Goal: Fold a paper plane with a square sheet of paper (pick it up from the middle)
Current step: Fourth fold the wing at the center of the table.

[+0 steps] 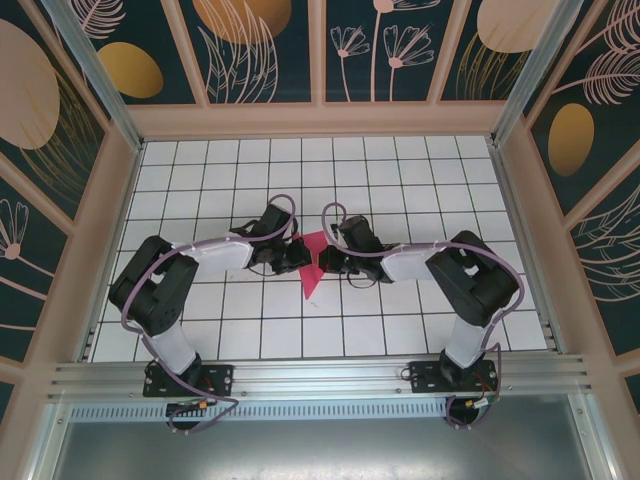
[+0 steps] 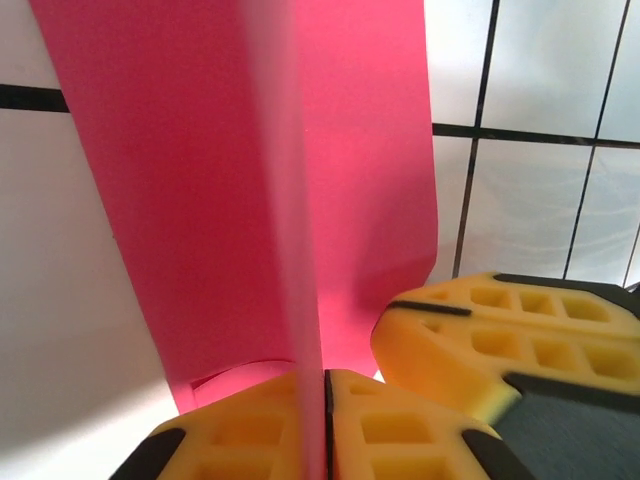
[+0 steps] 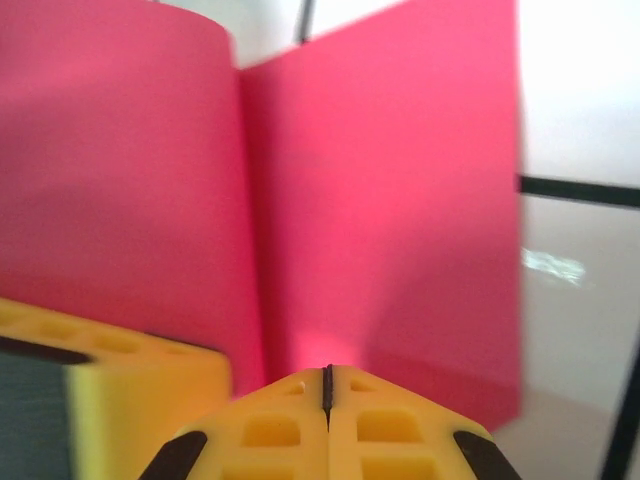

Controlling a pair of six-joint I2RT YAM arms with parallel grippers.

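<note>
Mid-fold, by my reading: the left claw point(image 2: 326, 378) is clamped on the square sheet of paper point(image 2: 200, 200), whose raised crease runs straight ahead out of its fingertips. Just to its right sits the right claw point(image 3: 327, 372), nearly closed at the sheet's lower edge — whether it nips paper I cannot tell. The next move calls for sharpening that crease without tearing. Beneath the claws lies a white gridded table point(image 1: 400, 160) — dark floral wall panels point(image 1: 260, 50) stand around it.
</note>
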